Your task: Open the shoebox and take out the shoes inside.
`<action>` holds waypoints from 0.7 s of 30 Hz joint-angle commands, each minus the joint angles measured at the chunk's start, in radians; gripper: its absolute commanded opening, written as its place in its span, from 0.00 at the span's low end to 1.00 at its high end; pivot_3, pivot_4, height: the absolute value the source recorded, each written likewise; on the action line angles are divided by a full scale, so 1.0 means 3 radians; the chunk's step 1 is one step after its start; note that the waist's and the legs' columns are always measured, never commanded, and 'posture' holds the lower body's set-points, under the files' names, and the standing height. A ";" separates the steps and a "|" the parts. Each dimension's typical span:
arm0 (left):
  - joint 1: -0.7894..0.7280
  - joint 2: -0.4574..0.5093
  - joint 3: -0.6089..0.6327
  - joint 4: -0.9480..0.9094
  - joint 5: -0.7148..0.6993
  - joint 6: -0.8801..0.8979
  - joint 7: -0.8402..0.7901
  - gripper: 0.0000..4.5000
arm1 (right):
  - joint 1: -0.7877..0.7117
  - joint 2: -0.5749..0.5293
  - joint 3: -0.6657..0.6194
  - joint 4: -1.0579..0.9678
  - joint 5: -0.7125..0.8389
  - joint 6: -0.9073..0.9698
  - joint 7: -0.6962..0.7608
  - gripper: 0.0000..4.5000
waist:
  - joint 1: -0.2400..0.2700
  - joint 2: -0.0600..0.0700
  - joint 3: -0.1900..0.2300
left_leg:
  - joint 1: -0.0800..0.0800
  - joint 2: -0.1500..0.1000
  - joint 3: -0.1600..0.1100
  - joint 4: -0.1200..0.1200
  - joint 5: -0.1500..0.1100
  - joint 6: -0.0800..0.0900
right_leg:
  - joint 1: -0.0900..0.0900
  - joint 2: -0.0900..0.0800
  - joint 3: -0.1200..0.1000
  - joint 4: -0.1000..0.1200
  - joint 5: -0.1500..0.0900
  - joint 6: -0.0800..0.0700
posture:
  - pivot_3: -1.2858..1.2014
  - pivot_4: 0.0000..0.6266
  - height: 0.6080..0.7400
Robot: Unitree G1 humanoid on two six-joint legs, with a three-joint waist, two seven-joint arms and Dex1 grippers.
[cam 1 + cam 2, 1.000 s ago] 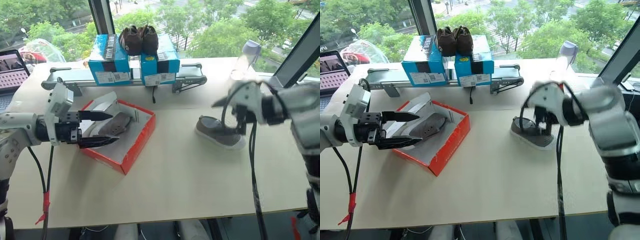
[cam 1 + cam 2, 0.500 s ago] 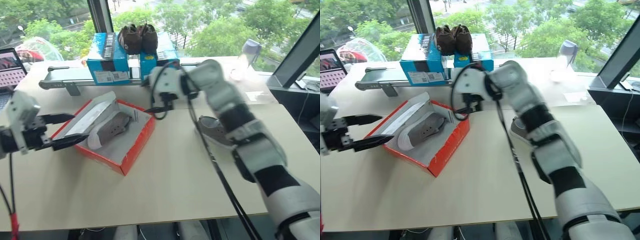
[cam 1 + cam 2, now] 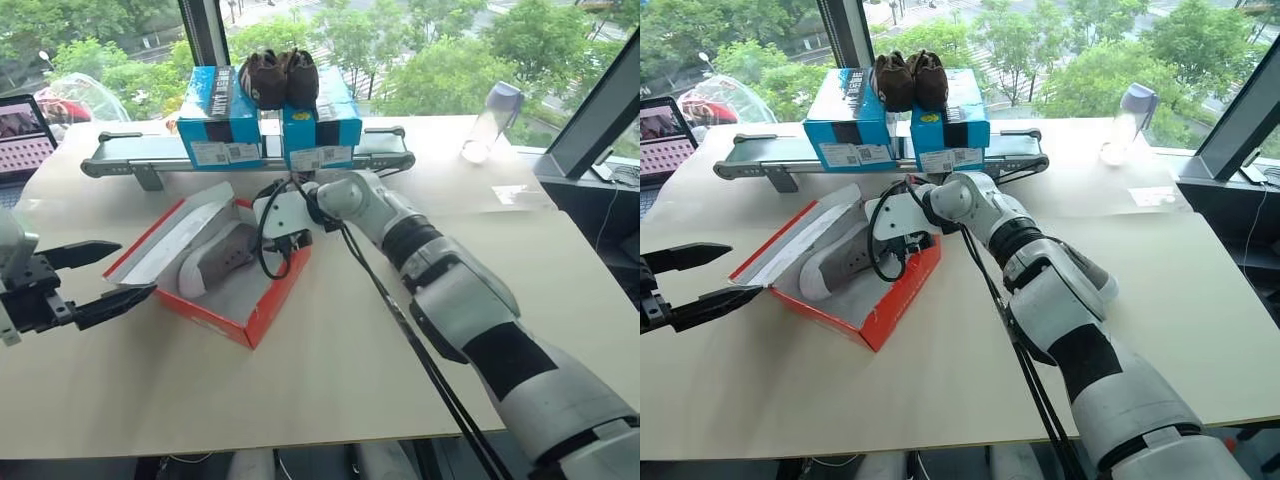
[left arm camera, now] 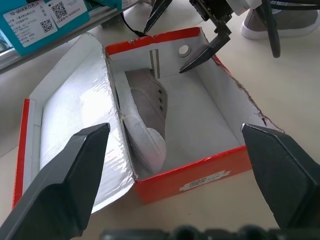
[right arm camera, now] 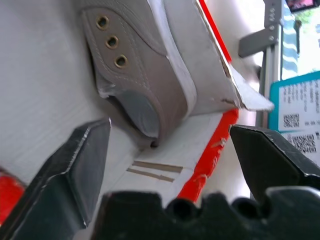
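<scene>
Shoebox: red, lid folded back toward the robot's left, white interior exposed; it rests on the left part of the surface, set at an angle to the surface's edge.
Shoe in box: one grey shoe with a white sole is seen lying against the lid-side wall, three eyelets visible.
Second shoe: a grey shoe is seen in the left wrist view, on the surface beyond the box's right side; it is partly hidden by the right arm and its cable.
Right tool: its fingers are spread wide and nothing is gripped; it is positioned at the box's far end, one finger inside the box and the other outside, above the far wall. In the right wrist view the grey shoe's heel opening is seen between the fingers.
Left tool: jaws are parted and empty; it is held clear of the box, off its lid side.
Background: two blue boxes with barcode labels stand side by side on a grey rail, a pair of dark brown shoes on top. A clear bottle stands at the far right.
</scene>
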 commanded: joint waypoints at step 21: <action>-0.0067 0.0008 0.0043 -0.0112 -0.0199 -0.0056 0.0256 1.00 | -0.0039 0.0450 -0.0080 0.0208 -0.0321 0.0255 -0.0649 0.88 | -0.0061 -0.0001 -0.0001 | 0.0000 0.0000 0.0000 0.0000 -0.0001 -0.0001 | 0.0000 0.0000 0.0000 0.0000 0.0000 0.0000 | 0.52 0.24 1.00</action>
